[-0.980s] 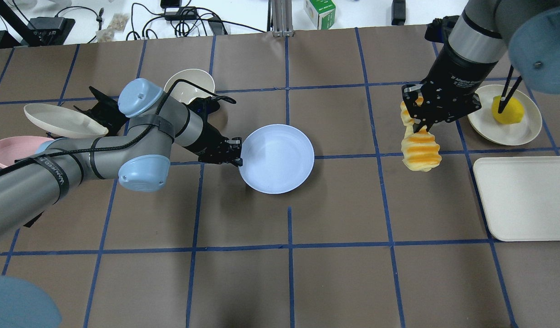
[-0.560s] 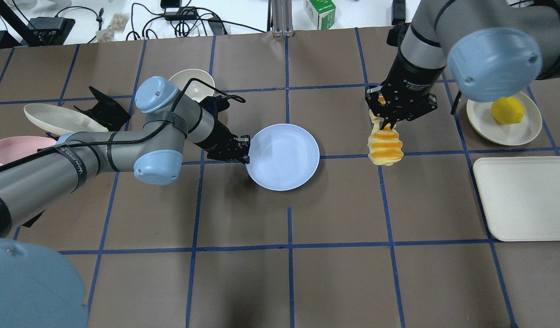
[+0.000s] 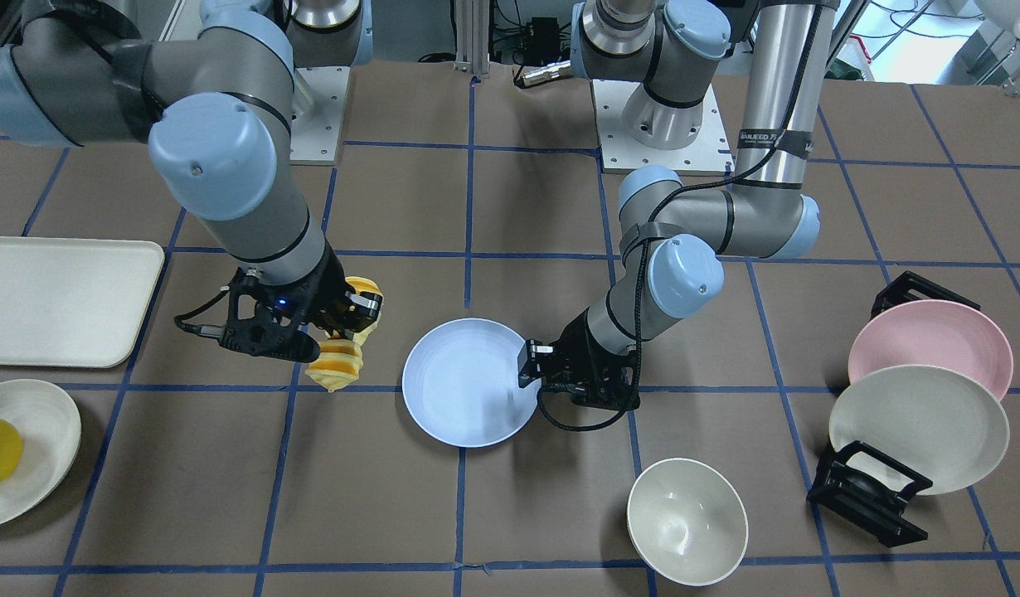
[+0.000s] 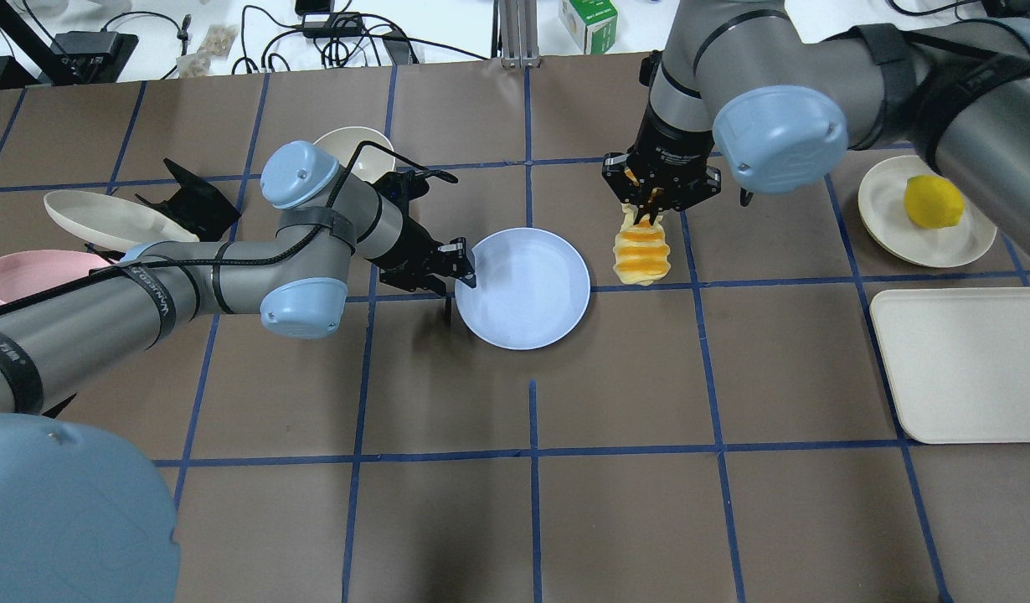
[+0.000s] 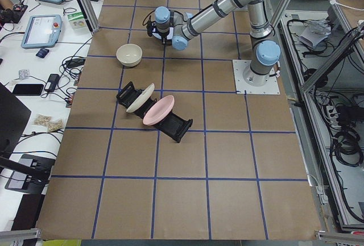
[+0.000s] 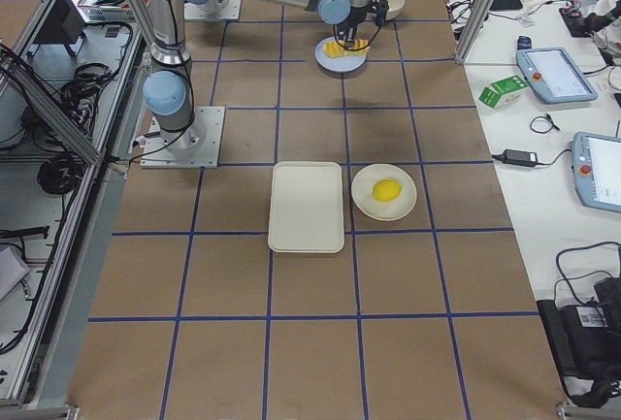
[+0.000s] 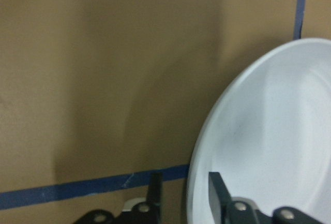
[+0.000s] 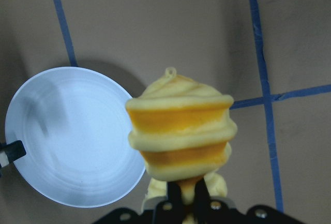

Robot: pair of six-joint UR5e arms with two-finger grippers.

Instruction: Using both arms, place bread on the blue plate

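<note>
The blue plate (image 4: 532, 289) is at the table's middle, lying flat on the table. My left gripper (image 4: 466, 270) is opening at the plate's rim; in the left wrist view its fingers (image 7: 217, 195) straddle the plate's edge (image 7: 274, 131). My right gripper (image 4: 651, 205) is shut on the middle of the bread (image 4: 642, 255), a yellow-orange ridged loaf that hangs down above the table just right of the plate. In the right wrist view the bread (image 8: 181, 131) hangs beside the plate (image 8: 72, 136). The front view shows the bread (image 3: 337, 365) apart from the plate (image 3: 464, 381).
A cream plate (image 4: 888, 222) with a yellow lemon (image 4: 934, 201) and a cream tray (image 4: 967, 364) lie at the right. A cream bowl (image 3: 687, 518), and a pink plate (image 3: 933, 348) and a cream plate (image 3: 916, 427) in black racks, stand on my left side.
My right arm has carried the hanging bread leftward, from near the lemon plate to just beside the blue plate. My left gripper has shifted the blue plate slightly to the right.
</note>
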